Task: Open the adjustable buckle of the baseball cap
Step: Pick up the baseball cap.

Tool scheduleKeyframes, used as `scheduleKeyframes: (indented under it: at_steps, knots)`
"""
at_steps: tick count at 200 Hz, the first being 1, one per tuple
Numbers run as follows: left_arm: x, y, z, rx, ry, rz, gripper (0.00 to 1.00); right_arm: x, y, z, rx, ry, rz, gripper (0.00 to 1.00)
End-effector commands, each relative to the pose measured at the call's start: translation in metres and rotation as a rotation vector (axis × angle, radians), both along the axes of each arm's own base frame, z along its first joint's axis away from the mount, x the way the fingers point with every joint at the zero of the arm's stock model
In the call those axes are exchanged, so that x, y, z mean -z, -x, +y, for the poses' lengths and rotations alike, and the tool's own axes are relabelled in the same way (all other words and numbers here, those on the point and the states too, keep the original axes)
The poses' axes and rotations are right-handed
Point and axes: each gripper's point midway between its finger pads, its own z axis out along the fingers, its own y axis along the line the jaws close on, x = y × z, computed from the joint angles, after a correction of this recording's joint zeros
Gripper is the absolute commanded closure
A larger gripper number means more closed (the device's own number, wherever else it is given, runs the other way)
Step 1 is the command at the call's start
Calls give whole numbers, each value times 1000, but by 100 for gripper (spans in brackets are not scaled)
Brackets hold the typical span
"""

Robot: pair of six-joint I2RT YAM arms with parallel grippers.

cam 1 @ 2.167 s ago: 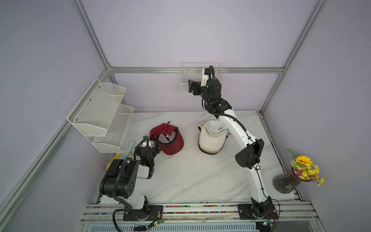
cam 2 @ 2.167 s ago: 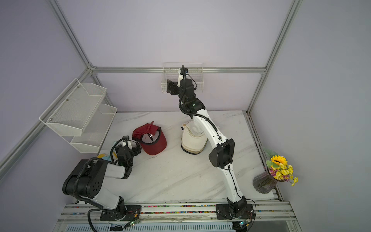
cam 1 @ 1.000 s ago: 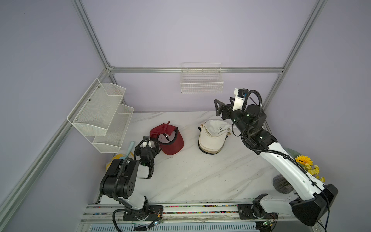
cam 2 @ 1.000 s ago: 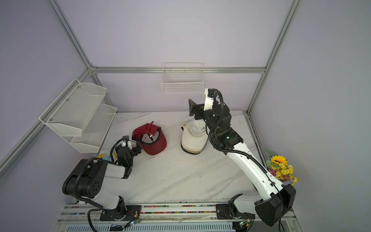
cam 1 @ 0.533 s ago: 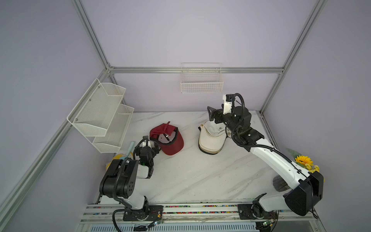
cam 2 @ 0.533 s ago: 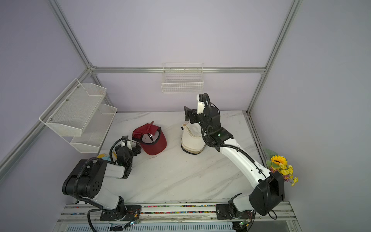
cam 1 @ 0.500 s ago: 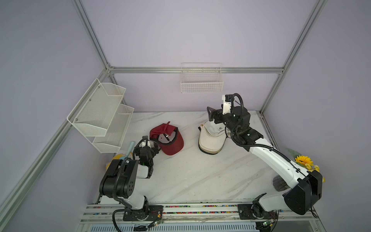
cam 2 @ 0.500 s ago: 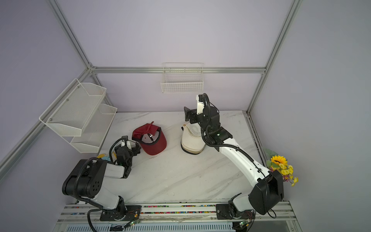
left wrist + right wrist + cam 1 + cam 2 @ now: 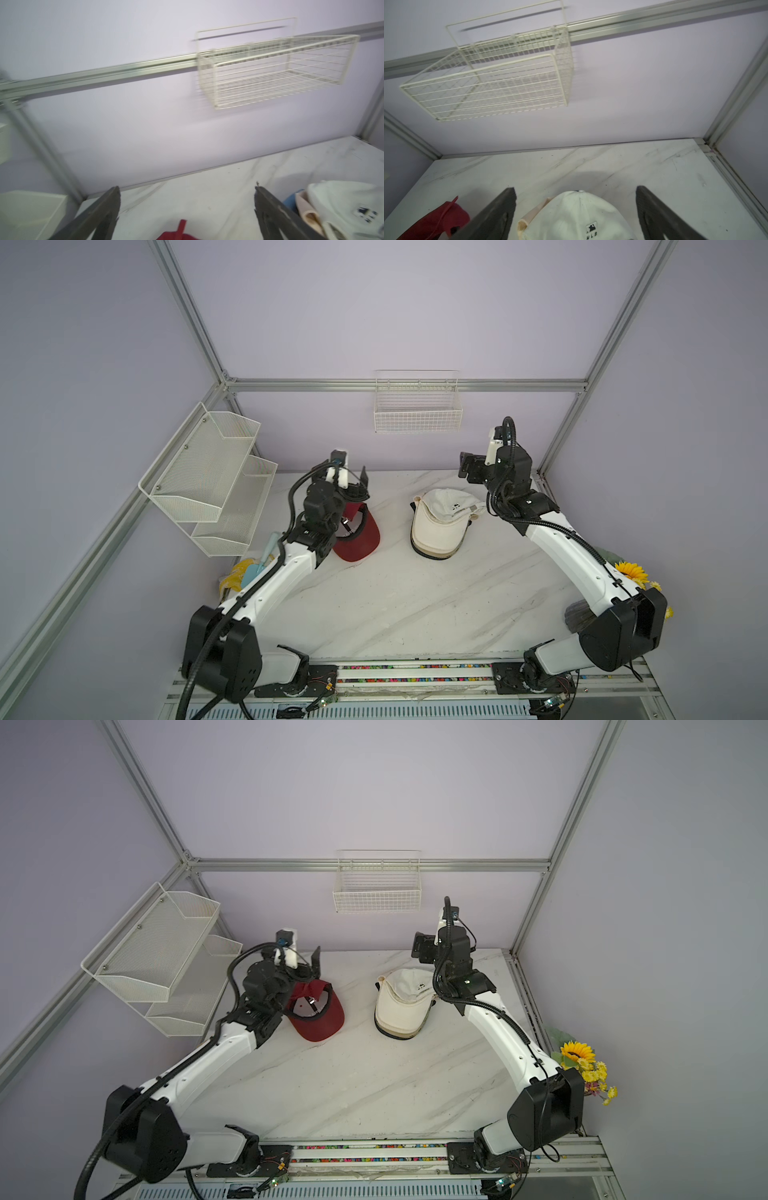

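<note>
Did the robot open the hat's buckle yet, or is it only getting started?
Only getting started. Done: nothing yet, neither arm has reached a hat. The left gripper hovers over the red cap, and the right gripper hovers over the white cap. In hand: nothing, because both grippers are open and empty. Left: grab a strap and undo its buckle, which is too small to judge here.

White marble tabletop, several caps.
We see a red cap lying underside-up and a white-topped stack of caps apart from it, both toward the back.
</note>
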Motion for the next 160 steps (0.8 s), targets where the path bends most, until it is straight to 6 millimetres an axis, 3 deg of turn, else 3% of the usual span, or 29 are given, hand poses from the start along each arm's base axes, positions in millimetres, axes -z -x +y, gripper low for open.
scheduleKeyframes:
  at_steps: [1, 21, 48, 74, 112, 126, 160]
  knots:
    - [89, -16, -89, 208, -181, 240, 0, 22, 12, -30, 104, -44, 94, 7]
    - [109, -25, -140, 298, -223, 259, 0, 27, 17, -47, 145, -46, 123, 7]
    - [125, -35, -172, 401, -210, 294, 0, 28, 25, -65, 177, -68, 122, 7]
    - [139, -42, -191, 439, -238, 323, 0, 38, 27, -69, 175, -86, 143, 7]
    - [150, -52, -200, 441, -242, 337, 3, 49, 28, -71, 173, -83, 166, 7]
    - [157, -55, -202, 444, -250, 353, 14, 36, 34, -74, 176, -88, 135, 7]
    - [164, -53, -205, 471, -261, 373, 57, 30, 37, -81, 190, -85, 119, 7]
